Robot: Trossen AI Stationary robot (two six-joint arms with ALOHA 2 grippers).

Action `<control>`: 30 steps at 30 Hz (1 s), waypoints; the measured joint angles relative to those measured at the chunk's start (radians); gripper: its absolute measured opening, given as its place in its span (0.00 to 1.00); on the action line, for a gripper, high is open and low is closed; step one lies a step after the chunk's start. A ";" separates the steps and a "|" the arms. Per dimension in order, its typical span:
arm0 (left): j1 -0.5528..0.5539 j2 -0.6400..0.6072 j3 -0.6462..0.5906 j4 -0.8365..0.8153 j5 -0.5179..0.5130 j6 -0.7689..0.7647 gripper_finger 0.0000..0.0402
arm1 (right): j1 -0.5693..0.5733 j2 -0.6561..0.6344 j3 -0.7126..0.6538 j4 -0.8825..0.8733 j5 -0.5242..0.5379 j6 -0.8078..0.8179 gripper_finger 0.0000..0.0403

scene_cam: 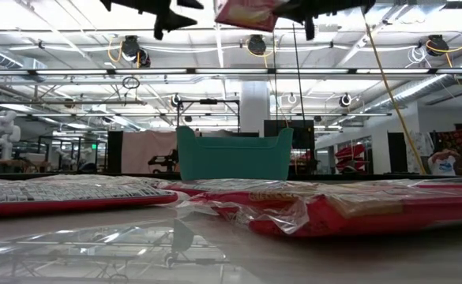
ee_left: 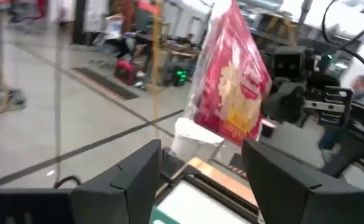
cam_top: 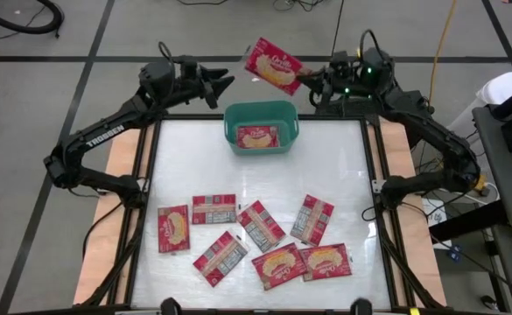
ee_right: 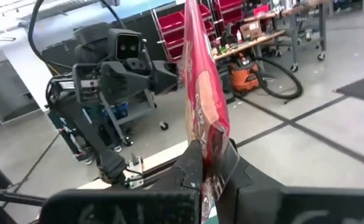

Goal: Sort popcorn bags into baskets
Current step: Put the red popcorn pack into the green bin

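Above the far edge of the table, we see the right gripper [cam_top: 306,80] clamped tight on one corner of a red popcorn bag [cam_top: 271,65], which hangs in the air just beyond the teal basket [cam_top: 261,114], its popcorn picture facing up toward the overhead camera. In the right wrist view the same bag [ee_right: 201,93] stands nearly edge-on, pinched between that arm's dark fingers [ee_right: 191,163].

Facing it from the other side, the left gripper [cam_top: 225,85] holds nothing: its jaws stand apart, with a clear gap between its fingertips and the bag's near edge. From the left wrist camera, we look past two spread fingers [ee_left: 138,171] at the packet [ee_left: 230,87] suspended ahead.

One bag [cam_top: 257,136] already lies flat inside the basket, which sits at the far middle of the white tabletop [cam_top: 343,166]. Seven more lie loose across the near half of the table. Some show the popcorn picture, such as the one at the left end [cam_top: 173,228]; others show the pale printed panel, such as the packet near the middle [cam_top: 260,226].

From table height, the basket [scene_cam: 232,155] rises behind the nearest packets [scene_cam: 325,207], while the held bag [scene_cam: 245,13] and both grippers sit at the upper edge of the frame.
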 joint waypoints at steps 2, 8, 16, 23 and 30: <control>0.013 -0.002 0.000 -0.033 -0.016 -0.012 0.54 | -0.039 0.027 0.007 -0.001 -0.072 0.012 0.01; 0.044 -0.006 0.000 -0.193 -0.046 -0.021 0.47 | -0.119 0.113 0.035 0.013 -0.243 0.048 0.01; 0.033 -0.005 0.000 -0.508 -0.058 -0.065 0.38 | -0.137 0.206 0.053 0.014 -0.320 0.055 0.01; -0.006 -0.005 0.000 -0.764 -0.064 -0.054 0.31 | -0.119 0.302 0.053 -0.006 -0.375 -0.051 0.01; -0.055 -0.005 -0.053 -0.867 -0.112 -0.020 0.29 | -0.080 0.410 0.053 -0.056 -0.368 -0.120 0.01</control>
